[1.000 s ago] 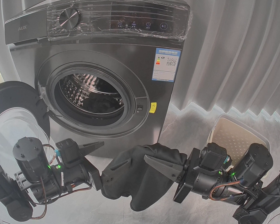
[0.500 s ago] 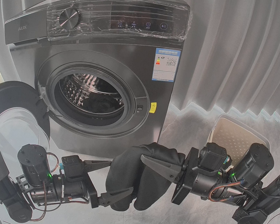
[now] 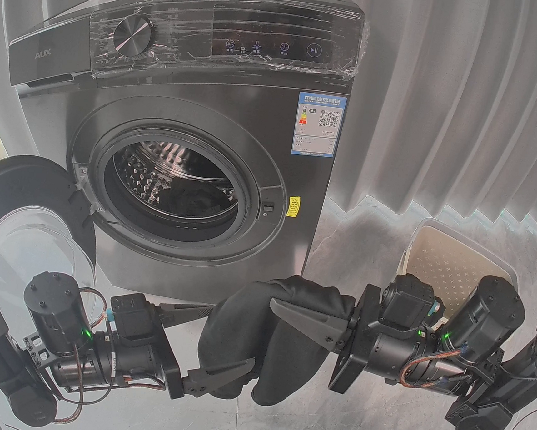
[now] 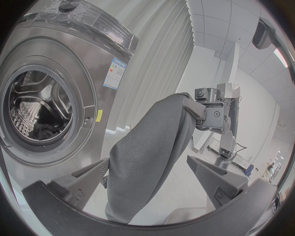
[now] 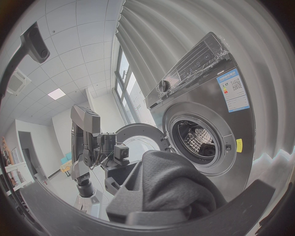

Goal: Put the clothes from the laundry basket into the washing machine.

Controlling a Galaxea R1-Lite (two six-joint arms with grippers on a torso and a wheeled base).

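Head view: since a second earlier the left pincer (image 3: 231,336) had shifted a little and stood with jaws still apart, straddling the garment's lower part. The right pincer (image 3: 282,305) remained clamped on the top fold and alone carried the load. The garment hung in the air before the washer (image 3: 284,182), below the open port, its long axis near upright and its free end pointing at the floor. Judgement: a left grasp was pending; the garment was not yet loaded.
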